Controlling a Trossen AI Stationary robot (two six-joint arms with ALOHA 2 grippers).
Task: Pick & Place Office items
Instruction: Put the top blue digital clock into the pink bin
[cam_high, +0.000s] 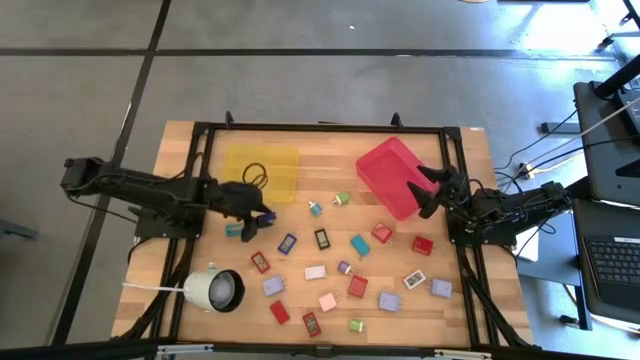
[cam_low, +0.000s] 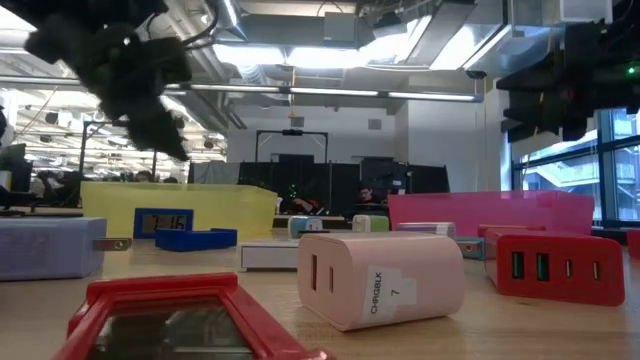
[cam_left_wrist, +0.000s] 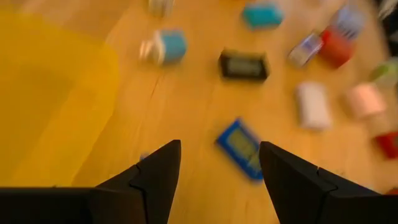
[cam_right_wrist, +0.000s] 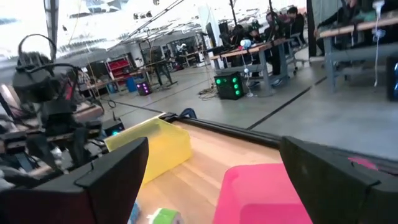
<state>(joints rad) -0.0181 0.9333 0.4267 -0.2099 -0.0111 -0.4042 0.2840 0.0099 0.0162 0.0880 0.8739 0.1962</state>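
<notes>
Clearly we judge the blue block (cam_left_wrist: 241, 148) light, stiff, slick, best pinched across its short sides by our left gripper (cam_left_wrist: 219, 171), fingers apart, empty.

Wood-grain table (cam_high: 470, 200); translucent glossy plastic yellow tray (cam_high: 262, 172); matt plastic blocks (cam_high: 316, 272).
</notes>
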